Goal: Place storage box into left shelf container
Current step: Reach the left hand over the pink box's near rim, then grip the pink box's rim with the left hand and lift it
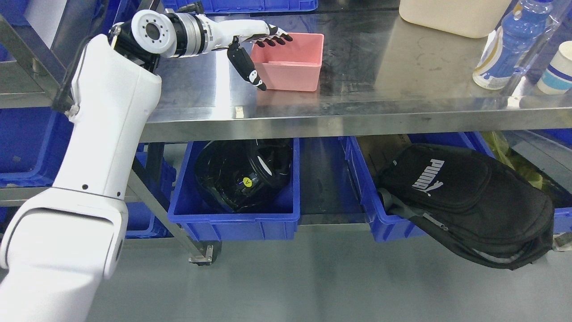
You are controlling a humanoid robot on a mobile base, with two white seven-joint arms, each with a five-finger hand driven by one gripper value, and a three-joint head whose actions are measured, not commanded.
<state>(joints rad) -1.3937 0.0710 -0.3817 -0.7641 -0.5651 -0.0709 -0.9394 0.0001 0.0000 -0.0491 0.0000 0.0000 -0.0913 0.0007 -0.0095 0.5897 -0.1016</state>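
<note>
The storage box (295, 67) is a pink, open-topped plastic tub standing upright on the steel table (402, 89), left of its middle. My left arm comes up from the lower left, and its hand (267, 60) is at the box's left end. Its black-tipped fingers (273, 41) lie stretched over the box's rear-left rim, while the thumb (250, 74) hangs down outside the left wall. The hand is spread, not clamped, and the box rests flat on the table. Blue shelf containers (27, 143) show on the left rack, partly hidden behind my arm.
A beige container (451, 15), a blue bottle (509, 44) and a paper cup (556, 67) stand at the table's right. Under the table a blue bin (232, 223) holds a black helmet (241, 179), and another bin (384, 223) holds a black bag (469, 201).
</note>
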